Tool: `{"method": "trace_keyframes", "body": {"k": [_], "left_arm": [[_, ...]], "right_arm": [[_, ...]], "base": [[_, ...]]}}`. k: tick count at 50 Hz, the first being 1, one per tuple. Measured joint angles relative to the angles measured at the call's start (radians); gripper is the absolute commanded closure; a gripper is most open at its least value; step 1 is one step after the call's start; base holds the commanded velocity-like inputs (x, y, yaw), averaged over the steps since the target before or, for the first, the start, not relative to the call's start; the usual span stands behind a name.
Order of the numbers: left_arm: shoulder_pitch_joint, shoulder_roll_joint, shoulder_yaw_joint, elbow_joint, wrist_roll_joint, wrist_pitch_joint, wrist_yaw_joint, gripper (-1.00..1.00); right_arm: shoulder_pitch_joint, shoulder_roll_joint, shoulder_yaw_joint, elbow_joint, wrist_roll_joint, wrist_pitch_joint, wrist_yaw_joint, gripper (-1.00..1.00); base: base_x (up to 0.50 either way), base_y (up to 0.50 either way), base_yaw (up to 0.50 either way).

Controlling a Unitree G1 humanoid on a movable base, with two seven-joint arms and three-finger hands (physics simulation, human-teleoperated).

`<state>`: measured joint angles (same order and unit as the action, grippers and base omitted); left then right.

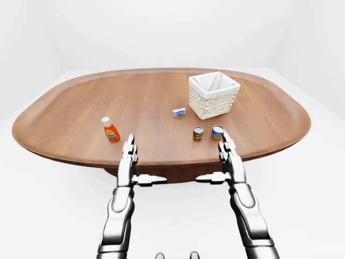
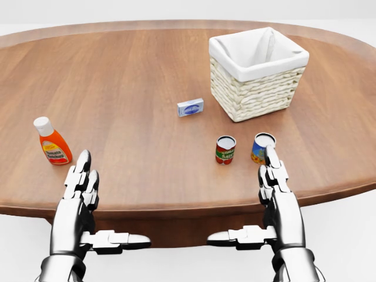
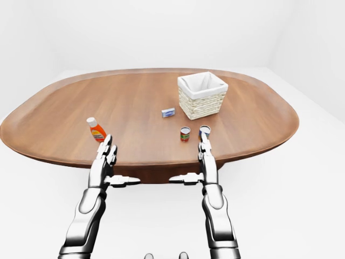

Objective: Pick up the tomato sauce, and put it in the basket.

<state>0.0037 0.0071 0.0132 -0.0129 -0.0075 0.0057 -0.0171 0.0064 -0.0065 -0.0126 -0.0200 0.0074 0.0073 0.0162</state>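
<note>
A white, bare room surrounds an oval wooden table (image 2: 147, 76). In the head view a wicker basket (image 2: 257, 73) with white lining stands at the upper right, a small blue box (image 2: 190, 107) just left of it, and an orange bottle (image 2: 52, 141) far to the left. Two cans stand near the table's lower edge: a red and green can (image 2: 225, 149), which I take for the tomato sauce though its label is too small to read, and a blue can (image 2: 262, 147) beside it.

The left hand (image 2: 79, 194) and the right hand (image 2: 276, 191) are both released, fingers straight, thumbs pointing inward, holding nothing. The right fingertips are near the blue can.

For a good grasp, the right hand should move a little to the left and close around the red can without knocking its neighbour.

The eye views show the whole table and both forearms; the head view shows the labels better.
</note>
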Motion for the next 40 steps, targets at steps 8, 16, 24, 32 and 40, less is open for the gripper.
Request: {"method": "trace_keyframes", "body": {"k": [8, 16, 24, 32, 40], "left_arm": [[0.009, 0.005, 0.009, -0.021, -0.006, 0.006, -0.017, -1.00], [0.016, 0.009, 0.026, -0.076, -0.027, 0.040, -0.023, -1.00], [0.015, 0.022, 0.089, -0.243, -0.083, 0.082, -0.005, -1.00], [0.008, 0.023, 0.185, -0.450, -0.196, 0.082, 0.073, -1.00], [-0.015, 0.054, 0.296, -0.572, -0.344, 0.082, 0.189, -1.00]], "right_arm": [[0.015, -0.004, -0.008, -0.037, 0.004, 0.009, 0.015, -1.00], [0.037, -0.007, -0.020, -0.109, 0.009, 0.035, 0.020, -1.00], [0.095, -0.003, -0.058, -0.338, 0.022, 0.080, 0.011, -1.00], [0.155, 0.017, -0.158, -0.671, 0.074, 0.080, 0.010, -1.00], [0.216, -0.031, -0.231, -0.869, 0.181, 0.080, -0.050, -1.00]], "base": [[0.00, 0.00, 0.00], [0.00, 0.00, 0.00], [0.00, 0.00, 0.00], [0.00, 0.00, 0.00], [0.00, 0.00, 0.00]]}}
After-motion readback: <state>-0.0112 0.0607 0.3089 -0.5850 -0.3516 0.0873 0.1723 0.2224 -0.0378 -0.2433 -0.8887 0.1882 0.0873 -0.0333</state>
